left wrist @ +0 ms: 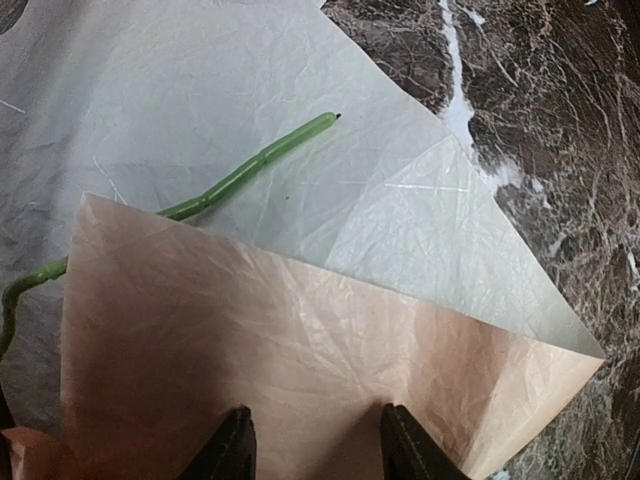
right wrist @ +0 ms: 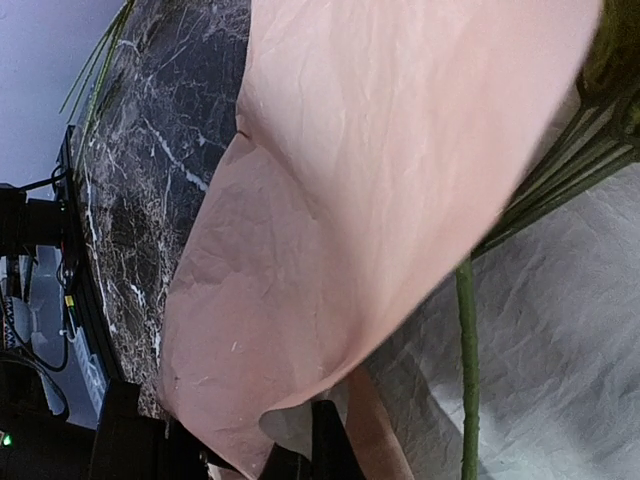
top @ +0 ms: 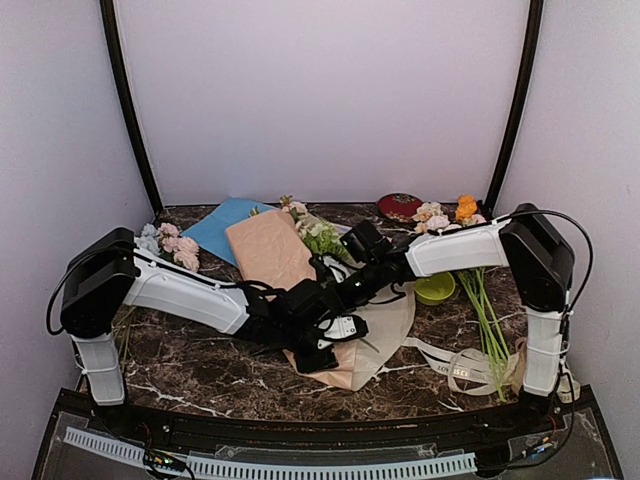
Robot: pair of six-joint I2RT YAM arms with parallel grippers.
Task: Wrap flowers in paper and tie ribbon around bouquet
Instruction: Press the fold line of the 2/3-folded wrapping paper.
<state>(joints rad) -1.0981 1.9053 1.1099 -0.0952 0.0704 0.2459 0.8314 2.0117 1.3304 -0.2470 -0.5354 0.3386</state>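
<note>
The paper lies mid-table on a slant. In the top view its tan face is up and it runs from 11 o'clock down to 5 o'clock, with the paler underside spread out on its 3 o'clock side. The flowers poke out at the sheet's 1 o'clock end, pink-cream blooms and green leaves past the tan edge. Both arms meet over the sheet's near half.

The left gripper sits at the sheet's 6 o'clock end. In its own camera the two fingers stand apart, and a tan fold fills the gap between them and fans away toward 12 o'clock. Past the fold's edge one green stem crosses the pale side, its tip pointing to 2 o'clock. Whether those fingers press on the fold or merely straddle it cannot be told.

The right gripper is closed, pinching the tan sheet (its edge curls right at the fingers). From there the flap bellies off toward 12 and 1 o'clock, held clear of the marble table, with thin stalks beneath it at 3 o'clock.

The ribbon lies loose at 4 o'clock from the paper, well apart from both grippers.
</note>
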